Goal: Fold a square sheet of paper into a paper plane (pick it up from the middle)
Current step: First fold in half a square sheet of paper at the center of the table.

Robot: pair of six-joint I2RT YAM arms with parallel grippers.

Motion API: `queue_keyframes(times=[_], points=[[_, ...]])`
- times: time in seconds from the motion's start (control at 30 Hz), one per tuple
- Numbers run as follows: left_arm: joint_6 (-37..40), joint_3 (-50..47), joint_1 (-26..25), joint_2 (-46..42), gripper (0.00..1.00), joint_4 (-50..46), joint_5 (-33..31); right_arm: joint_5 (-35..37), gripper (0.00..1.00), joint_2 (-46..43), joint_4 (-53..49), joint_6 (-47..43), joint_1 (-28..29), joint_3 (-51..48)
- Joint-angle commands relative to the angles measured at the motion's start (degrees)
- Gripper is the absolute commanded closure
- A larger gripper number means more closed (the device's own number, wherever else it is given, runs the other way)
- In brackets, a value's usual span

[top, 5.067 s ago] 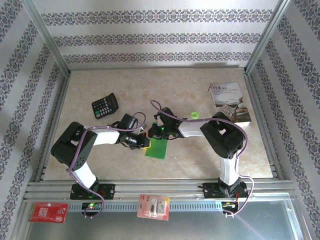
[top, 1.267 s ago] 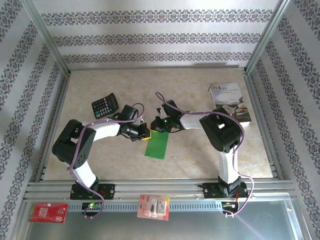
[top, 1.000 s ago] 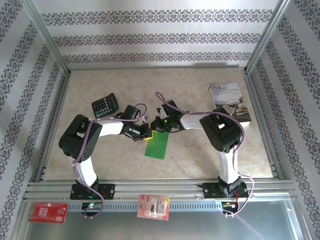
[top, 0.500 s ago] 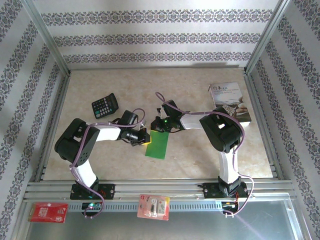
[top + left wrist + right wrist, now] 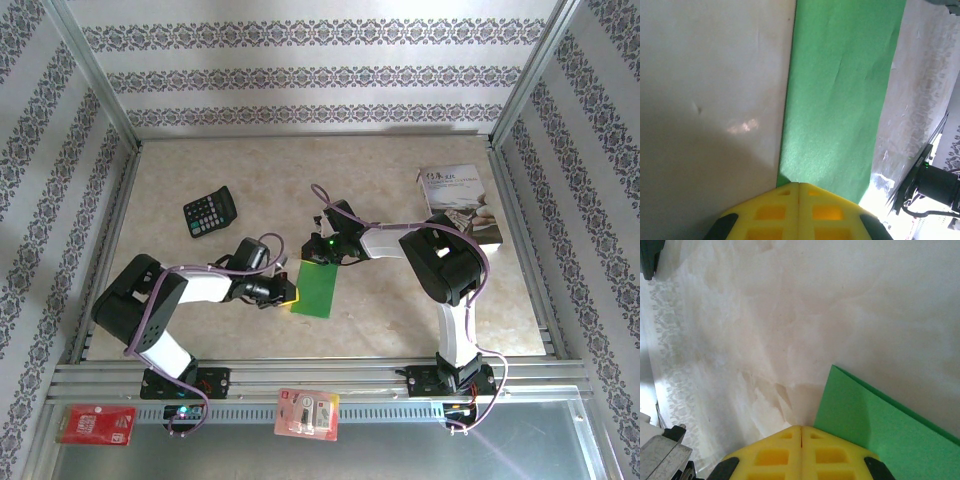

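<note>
The square sheet of paper (image 5: 316,290) lies flat on the table, folded to a narrow green rectangle. My left gripper (image 5: 289,294) is shut, its yellow tip resting on the paper's left edge near the near corner. In the left wrist view the shut fingertips (image 5: 785,210) cover the paper's (image 5: 840,100) near end. My right gripper (image 5: 320,262) is shut and sits at the paper's far end. In the right wrist view its tip (image 5: 801,428) rests on the table just beside the paper's (image 5: 875,425) corner. Neither gripper holds anything.
A black calculator (image 5: 210,212) lies at the back left. A white printed booklet (image 5: 460,205) lies at the back right. Two red packets (image 5: 96,424) (image 5: 307,413) rest on the metal rail in front. The table (image 5: 200,170) is walled on three sides.
My left gripper has slid along the paper's left edge toward the near end, staying shut. The right arm has moved a little toward the back, and the paper has not moved.
</note>
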Motion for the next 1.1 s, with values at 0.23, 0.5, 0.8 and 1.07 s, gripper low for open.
queue_keyframes(times=[0.23,0.5,0.8,1.07], points=[[-5.6,-9.4,-4.4,-2.0,1.00,-4.4,0.5,7.5,1.00,3.7,-8.2,-2.2,-0.6,-1.7],[-7.2,-10.8,-6.8,-6.3,1.00,-7.2,-0.9,6.8,1.00,4.5,-9.0,-3.3,-0.8,-0.4],[-2.1,-2.3,-4.9,-18.6,0.95,-18.5,-6.8,1.8,1.00,7.0,-17.0,-11.9,-1.1,7.2],[-1.3,4.1,-1.2,-18.1,0.71,-15.6,-10.1,-6.3,1.00,5.3,-23.9,-19.8,-2.9,16.9]])
